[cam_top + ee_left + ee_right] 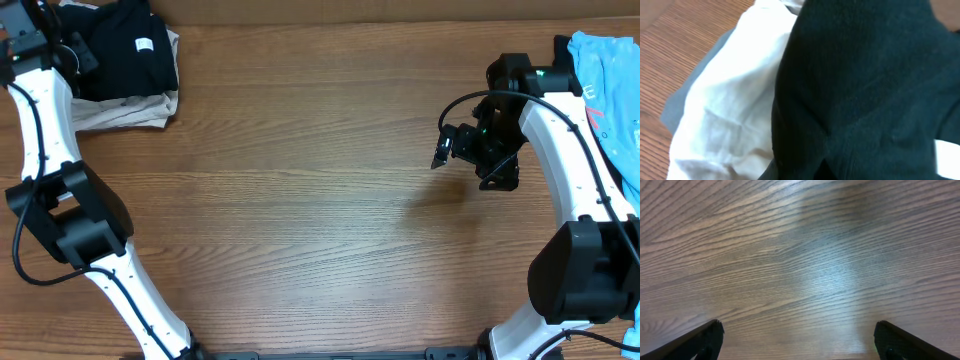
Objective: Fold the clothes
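Atop the beige garment (125, 112), the black T-shirt (115, 45) lies bunched, label (144, 46) showing.

The left end effector (78, 52) merges with the black T-shirt (130, 45) under it, so its fingers cannot be made out from overhead. Its own camera shows the fingertips at the black cloth, and some bare table. That shirt runs off the top edge and hides most of the beige garment (125, 110). Behind the right end effector (797, 330), the light-blue shirt (610, 70) is cut by the picture's edge.
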Robot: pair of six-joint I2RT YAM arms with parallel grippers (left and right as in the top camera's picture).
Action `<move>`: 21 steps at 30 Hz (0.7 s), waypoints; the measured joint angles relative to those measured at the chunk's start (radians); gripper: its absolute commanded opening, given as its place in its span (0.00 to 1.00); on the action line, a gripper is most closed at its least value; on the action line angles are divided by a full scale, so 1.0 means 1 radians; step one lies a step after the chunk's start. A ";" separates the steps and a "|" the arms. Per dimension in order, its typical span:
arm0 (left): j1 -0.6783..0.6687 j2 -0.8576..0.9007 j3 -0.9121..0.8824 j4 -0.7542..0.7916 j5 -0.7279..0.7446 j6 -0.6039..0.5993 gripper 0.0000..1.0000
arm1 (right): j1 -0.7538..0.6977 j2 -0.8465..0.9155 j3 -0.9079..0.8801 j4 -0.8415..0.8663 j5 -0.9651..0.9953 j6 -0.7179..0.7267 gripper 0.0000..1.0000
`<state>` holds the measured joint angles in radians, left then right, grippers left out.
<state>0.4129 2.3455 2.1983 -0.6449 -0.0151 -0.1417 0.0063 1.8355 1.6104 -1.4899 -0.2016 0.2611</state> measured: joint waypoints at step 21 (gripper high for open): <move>0.099 0.066 0.000 0.059 -0.167 0.048 1.00 | 0.000 0.000 0.000 -0.011 0.000 0.000 1.00</move>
<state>0.5117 2.4111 2.1983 -0.5861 -0.1818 -0.0940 0.0063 1.8355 1.6104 -1.5013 -0.2016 0.2611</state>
